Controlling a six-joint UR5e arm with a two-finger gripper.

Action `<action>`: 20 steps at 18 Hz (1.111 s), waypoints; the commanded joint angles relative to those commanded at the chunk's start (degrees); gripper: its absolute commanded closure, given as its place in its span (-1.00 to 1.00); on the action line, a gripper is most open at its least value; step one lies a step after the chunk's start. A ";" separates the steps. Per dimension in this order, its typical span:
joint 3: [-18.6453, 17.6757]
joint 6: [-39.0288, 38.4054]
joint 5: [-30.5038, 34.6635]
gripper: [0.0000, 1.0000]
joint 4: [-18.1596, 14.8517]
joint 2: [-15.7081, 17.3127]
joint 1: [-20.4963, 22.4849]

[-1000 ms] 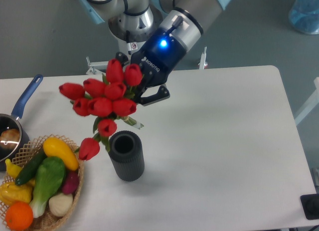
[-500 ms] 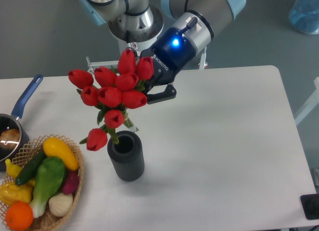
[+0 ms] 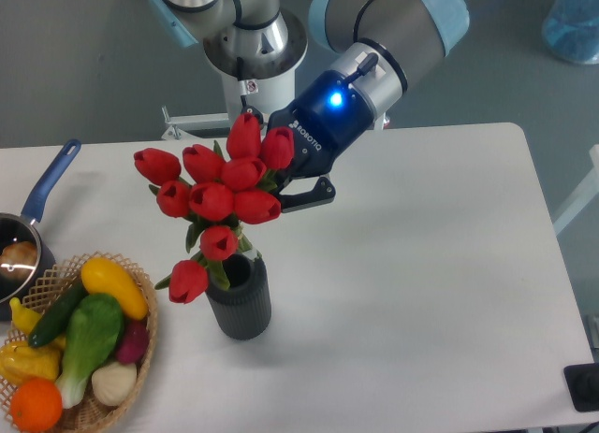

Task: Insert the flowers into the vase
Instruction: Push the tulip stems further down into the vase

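Here the gripper (image 3: 281,185) clamps its jaws on the flowers (image 3: 217,194) behind the blooms, tilting the bunch so the stems point down into the vase (image 3: 241,302), which stands beside the wicker basket (image 3: 140,353). Against half a second ago, the bunch sits lower and more upright, its lowest blooms now at the vase's mouth.

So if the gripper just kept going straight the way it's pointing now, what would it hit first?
The gripper points almost level and to the left, shut on the flowers. Carried straight on, it would most likely pass above the vase without hitting it, though depth is hard to judge from this single view.
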 joint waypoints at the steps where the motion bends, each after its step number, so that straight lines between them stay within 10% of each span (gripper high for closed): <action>1: 0.00 0.09 0.00 1.00 0.00 -0.09 0.00; 20: -2.81 3.86 -3.69 1.00 0.35 -2.02 -0.44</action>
